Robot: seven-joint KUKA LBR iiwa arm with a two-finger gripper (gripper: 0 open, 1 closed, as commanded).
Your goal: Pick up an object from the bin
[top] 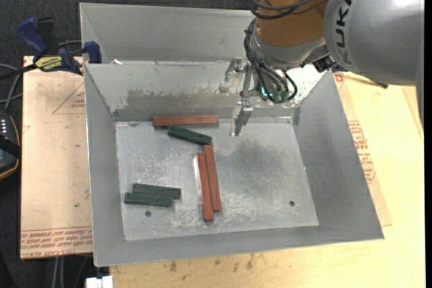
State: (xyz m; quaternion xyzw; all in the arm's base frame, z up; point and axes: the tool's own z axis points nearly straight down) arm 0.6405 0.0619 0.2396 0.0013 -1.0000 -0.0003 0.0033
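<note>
In the camera view, the claw (239, 123) hung near the bin's (337, 165) back wall; whether apart or together could not be told. A red-brown bar (185, 121) lay just left, its long axis pointing toward the claw.

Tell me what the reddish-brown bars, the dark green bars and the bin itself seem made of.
Reddish-brown bars: matte, even colour, square edges; painted wood or plastic, cannot tell which. Dark green bars: same matte, straight-edged look, likely the same stuff. Bin: bare grey sheet metal, dull, floor scuffed and speckled pale.
</note>
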